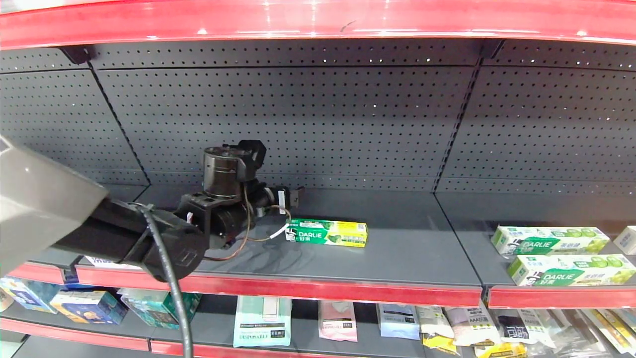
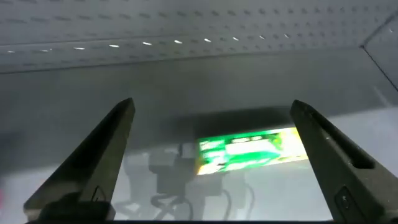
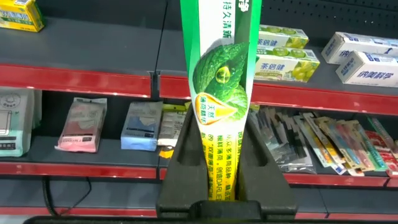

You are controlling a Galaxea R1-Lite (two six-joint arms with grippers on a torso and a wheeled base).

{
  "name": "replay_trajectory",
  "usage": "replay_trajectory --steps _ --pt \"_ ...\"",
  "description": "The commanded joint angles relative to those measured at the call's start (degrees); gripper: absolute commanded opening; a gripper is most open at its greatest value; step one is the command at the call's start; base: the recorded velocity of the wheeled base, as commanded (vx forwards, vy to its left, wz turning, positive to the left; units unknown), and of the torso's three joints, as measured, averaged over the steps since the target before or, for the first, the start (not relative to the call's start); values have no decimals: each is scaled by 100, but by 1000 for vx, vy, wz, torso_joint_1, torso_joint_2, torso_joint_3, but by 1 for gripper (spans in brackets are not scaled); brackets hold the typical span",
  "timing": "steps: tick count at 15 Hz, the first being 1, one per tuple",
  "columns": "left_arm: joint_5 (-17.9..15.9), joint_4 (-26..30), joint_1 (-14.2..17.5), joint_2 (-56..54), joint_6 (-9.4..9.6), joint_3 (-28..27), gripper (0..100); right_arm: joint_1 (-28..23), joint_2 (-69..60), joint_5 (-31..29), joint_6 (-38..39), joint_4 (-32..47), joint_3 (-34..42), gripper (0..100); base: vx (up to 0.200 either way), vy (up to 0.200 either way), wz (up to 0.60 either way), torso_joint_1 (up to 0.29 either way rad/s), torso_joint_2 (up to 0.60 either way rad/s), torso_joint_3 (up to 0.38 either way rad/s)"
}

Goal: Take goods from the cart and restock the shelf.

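Now left pincer [image 2: 212, 107], spread, hovers over shelf [image 1: 412, 251] near toothpaste box [image 1: 326, 233]; right pincer [image 3: 222, 127] pinches green carton [image 3: 221, 74].

back panel [image 1: 318, 124]: grey pegboard | shelf [image 1: 412, 243]: grey, red front edge | light glints above

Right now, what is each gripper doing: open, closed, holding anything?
Left gripper: open, holding nothing; a green toothpaste box lies on the shelf just ahead of it.
Right gripper: closed on a second toothpaste box.
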Motion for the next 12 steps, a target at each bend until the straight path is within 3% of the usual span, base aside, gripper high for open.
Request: replay_trajectory --steps 1,4,8,12 --pt "3 1 -43 533 -8 -276 100 4 26 -2 1 -1 17 0 0 0 0 0 0 0" --pt "3 80 -43 981 -8 -874 100 4 17 24 63 -10 26 0 0 0 0 0 0 0" --pt "3 783 -272 1359 -228 -1762 100 4 17 367 238 -10 43 0 0 0 0 0 0 0" --pt "3 1548 -562 1728 -245 -2570 100 4 17 358 203 -10 43 0 0 0 0 0 0 0"
